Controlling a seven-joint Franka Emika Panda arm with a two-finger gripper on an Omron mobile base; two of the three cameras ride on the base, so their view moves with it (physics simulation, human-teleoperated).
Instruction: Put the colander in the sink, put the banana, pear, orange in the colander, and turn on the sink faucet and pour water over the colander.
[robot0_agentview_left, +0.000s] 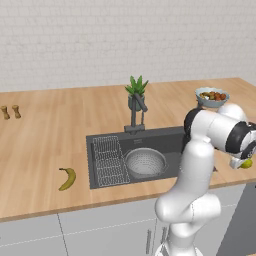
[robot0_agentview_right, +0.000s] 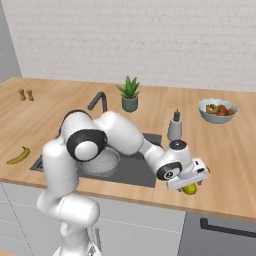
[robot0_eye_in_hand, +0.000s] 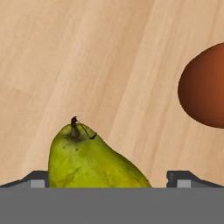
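Observation:
The yellow-green pear lies on the wooden counter right of the sink, close to the front edge. My gripper is down over the pear, open, one finger on each side. The orange rests on the counter just beyond. The silver mesh colander sits in the dark basin with nothing in it. Left of the sink, the banana lies on the counter. The dark faucet stands behind the basin, and no water runs from it.
A wire rack fills the sink's left side. A potted plant stands behind the faucet, a soap dispenser beside the sink, and a pale blue fruit bowl at the back right. Two small shakers stand far left.

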